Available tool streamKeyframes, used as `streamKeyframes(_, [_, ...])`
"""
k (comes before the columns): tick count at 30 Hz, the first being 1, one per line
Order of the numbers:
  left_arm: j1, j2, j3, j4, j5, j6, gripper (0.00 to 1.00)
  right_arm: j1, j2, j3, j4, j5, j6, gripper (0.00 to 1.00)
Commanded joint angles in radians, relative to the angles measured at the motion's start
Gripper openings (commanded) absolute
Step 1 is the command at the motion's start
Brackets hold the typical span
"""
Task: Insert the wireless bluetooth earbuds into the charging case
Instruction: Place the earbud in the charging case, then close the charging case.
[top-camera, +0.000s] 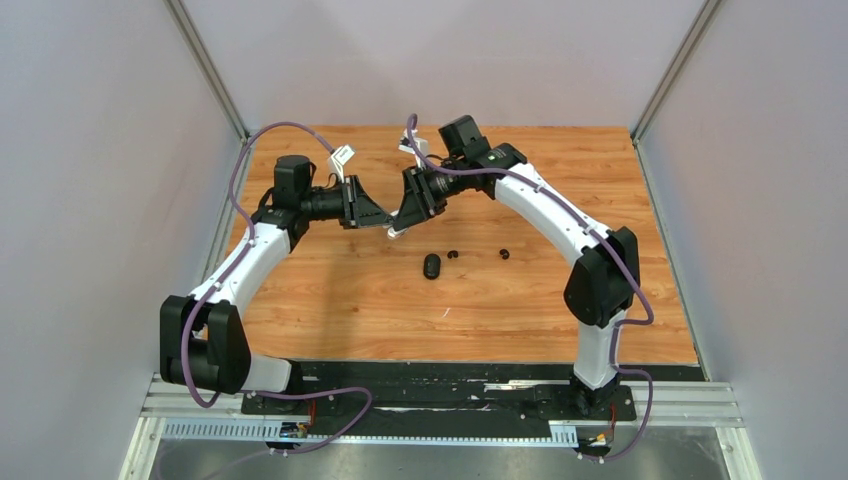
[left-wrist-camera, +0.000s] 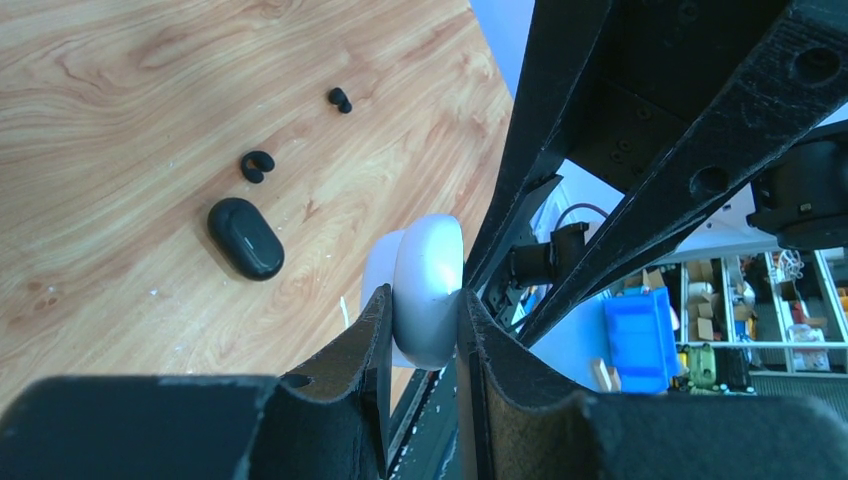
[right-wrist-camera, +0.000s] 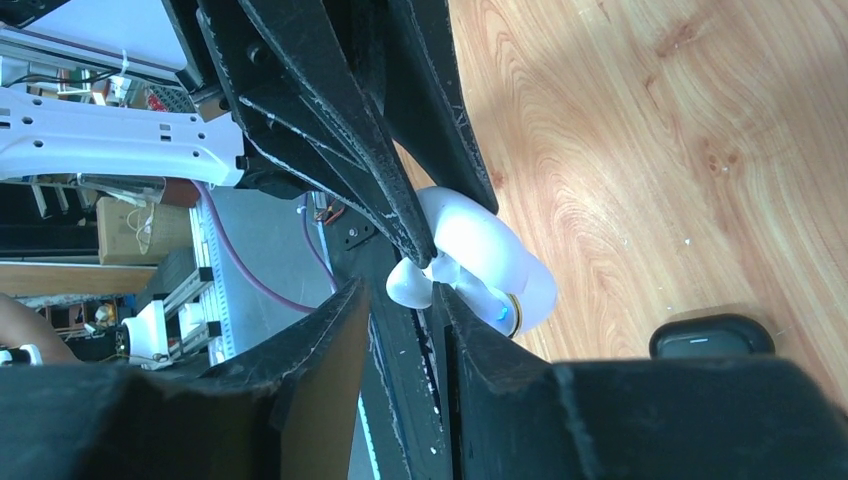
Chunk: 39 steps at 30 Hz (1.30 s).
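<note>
My left gripper (top-camera: 383, 221) is shut on the white charging case (left-wrist-camera: 430, 275) and holds it in the air above the table's back middle. The case also shows in the right wrist view (right-wrist-camera: 480, 250), open, with a blue light on. My right gripper (top-camera: 400, 226) faces it tip to tip. A white earbud (right-wrist-camera: 408, 284) sits at the case's mouth between the right jaws, touching one finger (right-wrist-camera: 455, 315); a gap shows on the other side. A closed black case (top-camera: 431, 266) and two black earbuds (top-camera: 452, 254) (top-camera: 504, 254) lie on the wood. The second white earbud is hidden.
A tiny white fleck (top-camera: 446, 312) lies on the wooden table (top-camera: 330, 300) toward the front. Grey walls enclose the table on the left, right and back. The black base rail (top-camera: 430, 390) runs along the near edge.
</note>
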Motion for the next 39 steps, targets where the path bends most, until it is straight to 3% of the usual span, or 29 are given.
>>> streamKeyframes(1, [-0.007, -0.024, 0.001, 0.046, 0.077, -0.02, 0.0, -0.005, -0.067, 0.03, -0.016, 0.018, 0.017, 0.35])
streamKeyframes(11, [-0.006, 0.018, 0.007, 0.057, 0.128, -0.021, 0.0, -0.005, -0.115, 0.104, -0.016, 0.058, -0.055, 0.37])
streamKeyframes(14, [-0.006, 0.036, -0.021, 0.174, 0.21, -0.063, 0.0, -0.01, -0.14, 0.104, -0.015, 0.022, -0.136, 0.39])
streamKeyframes(16, [-0.006, 0.028, -0.052, 0.309, 0.29, -0.11, 0.0, -0.014, -0.184, 0.061, -0.004, 0.017, -0.217, 0.42])
streamKeyframes(19, [-0.002, 0.025, -0.113, 0.327, 0.31, 0.084, 0.0, -0.037, -0.322, -0.181, 0.14, 0.034, -0.302, 0.46])
streamKeyframes(21, [0.0, 0.07, -0.117, 0.503, 0.361, -0.063, 0.0, -0.063, -0.405, -0.321, 0.272, 0.029, -0.289, 0.49])
streamKeyframes(24, [0.002, 0.146, -0.115, 0.585, 0.36, -0.195, 0.0, -0.069, -0.464, -0.427, 0.352, 0.027, -0.285, 0.55])
streamKeyframes(25, [-0.007, 0.158, -0.097, 0.779, 0.362, -0.323, 0.0, -0.07, -0.463, -0.441, 0.353, 0.039, -0.274, 0.56])
streamKeyframes(26, [-0.013, 0.173, -0.085, 0.966, 0.351, -0.587, 0.0, -0.071, -0.459, -0.445, 0.348, 0.044, -0.261, 0.57])
streamKeyframes(27, [-0.015, 0.177, -0.068, 1.145, 0.343, -0.619, 0.0, -0.07, -0.454, -0.453, 0.348, 0.045, -0.249, 0.59])
streamKeyframes(30, [0.008, 0.207, 0.028, 0.49, 0.277, -0.176, 0.0, -0.067, -0.42, -0.469, 0.37, 0.082, -0.179, 0.64])
streamKeyframes(34, [0.007, 0.194, 0.082, 0.443, 0.255, -0.158, 0.0, -0.065, -0.392, -0.472, 0.404, 0.135, -0.147, 0.78])
streamKeyframes(35, [0.008, 0.196, 0.092, 0.426, 0.252, -0.154, 0.0, -0.064, -0.386, -0.466, 0.409, 0.139, -0.139, 0.95])
streamKeyframes(36, [0.008, 0.199, 0.116, 0.384, 0.25, -0.145, 0.0, -0.062, -0.38, -0.462, 0.416, 0.142, -0.137, 0.99])
streamKeyframes(39, [0.007, 0.188, 0.12, 0.376, 0.251, -0.162, 0.0, -0.054, -0.357, -0.438, 0.441, 0.138, -0.092, 1.0])
